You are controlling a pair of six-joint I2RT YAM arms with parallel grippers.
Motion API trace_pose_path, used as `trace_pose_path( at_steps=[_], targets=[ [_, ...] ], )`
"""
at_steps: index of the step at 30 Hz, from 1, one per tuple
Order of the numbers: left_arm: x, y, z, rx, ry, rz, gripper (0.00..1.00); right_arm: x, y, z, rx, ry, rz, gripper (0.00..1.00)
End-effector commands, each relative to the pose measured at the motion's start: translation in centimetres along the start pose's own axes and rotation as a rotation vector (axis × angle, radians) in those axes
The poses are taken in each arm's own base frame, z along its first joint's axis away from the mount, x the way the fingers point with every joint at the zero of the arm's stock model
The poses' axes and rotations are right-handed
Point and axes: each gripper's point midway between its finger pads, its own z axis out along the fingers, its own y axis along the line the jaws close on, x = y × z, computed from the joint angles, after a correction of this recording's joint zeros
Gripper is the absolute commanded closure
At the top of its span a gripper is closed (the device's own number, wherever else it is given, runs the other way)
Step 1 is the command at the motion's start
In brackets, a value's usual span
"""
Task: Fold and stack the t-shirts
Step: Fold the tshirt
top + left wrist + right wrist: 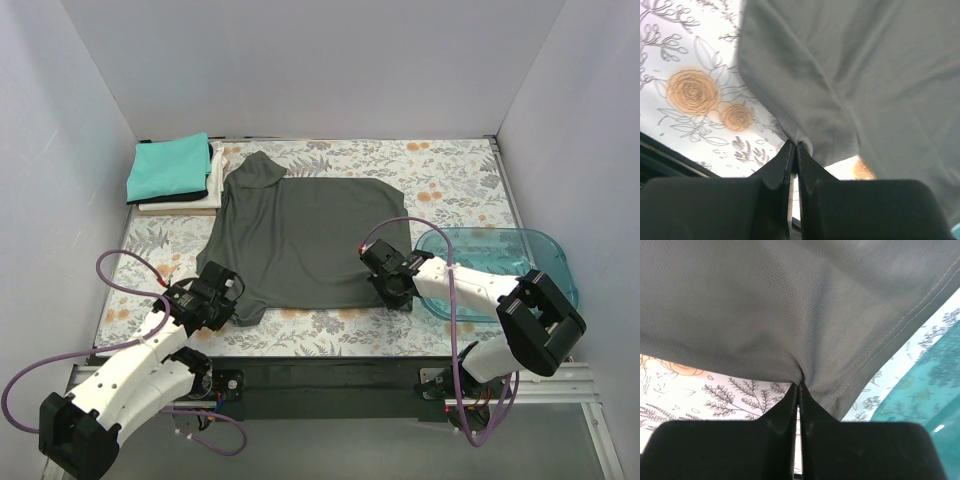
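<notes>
The charcoal-grey t-shirt [305,235] lies spread on the floral table cloth in the middle. My left gripper [232,300] is shut on its near left corner; the left wrist view shows the fabric [840,80] pinched between the fingertips [794,146]. My right gripper [385,285] is shut on its near right hem; the right wrist view shows the cloth [790,305] bunched at the fingertips [799,386]. A folded teal shirt [170,167] lies on a stack with a black and a cream-white one [182,204] at the back left.
A translucent blue-green plastic tub [515,265] stands at the right, close beside my right arm, and shows in the right wrist view [925,390]. White walls enclose the table on three sides. A dark rail runs along the near edge [330,375].
</notes>
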Motion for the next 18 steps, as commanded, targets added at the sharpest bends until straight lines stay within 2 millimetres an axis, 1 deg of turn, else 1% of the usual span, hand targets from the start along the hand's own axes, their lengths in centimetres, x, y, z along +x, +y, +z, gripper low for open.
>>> trace_pose_path(
  at_steps=[1,2,4,5,6,10,11,12,14,15,16,17,18],
  targets=[
    [-1.8,-3.9,-1.4,0.104,-0.037,-0.320,1.00,-2.6,-0.9,-1.5,0.044,-0.082,-0.018,0.99],
    [-2.0,-4.6,-1.5,0.131,-0.039,-0.323,1.00,-3.3,-1.0,-1.8,0.049,-0.100,-0.018,0.99],
    [-2.4,-5.4,-1.9,0.160,-0.043,-0.315,1.00,-3.9,-1.1,-2.1,0.054,-0.116,-0.035,0.99],
    [-2.8,-6.3,-2.4,0.192,-0.050,-0.322,1.00,-4.2,-1.3,-2.2,0.060,-0.120,-0.036,0.99],
    [-3.2,-6.6,-2.6,0.201,-0.066,-0.323,1.00,-4.9,-1.2,-2.5,0.061,-0.137,-0.041,0.99],
    [-4.4,-8.6,-3.2,0.243,-0.102,-0.315,1.00,-6.6,-1.4,-3.3,0.071,-0.174,-0.055,0.99],
    [-4.7,-9.3,-3.4,0.266,-0.110,-0.300,1.00,-6.8,-1.6,-3.3,0.076,-0.174,-0.061,0.99],
    [-5.2,-9.9,-3.7,0.277,-0.123,-0.303,1.00,-7.5,-1.7,-3.5,0.077,-0.185,-0.057,0.99],
    [-5.5,-10.7,-3.5,0.271,-0.140,-0.291,1.00,-8.0,-1.9,-3.6,0.080,-0.190,-0.054,0.99],
    [-6.1,-11.3,-3.9,0.278,-0.154,-0.298,1.00,-8.4,-2.2,-3.7,0.083,-0.195,-0.052,0.99],
    [-6.6,-11.5,-3.9,0.272,-0.178,-0.298,1.00,-9.2,-2.3,-4.0,0.083,-0.208,-0.042,0.99],
    [-7.0,-11.9,-4.0,0.277,-0.193,-0.301,1.00,-9.5,-2.3,-4.0,0.080,-0.211,-0.040,0.99],
    [-7.2,-12.2,-3.8,0.265,-0.206,-0.290,1.00,-10.0,-2.6,-4.1,0.083,-0.218,-0.033,0.99]
  ],
)
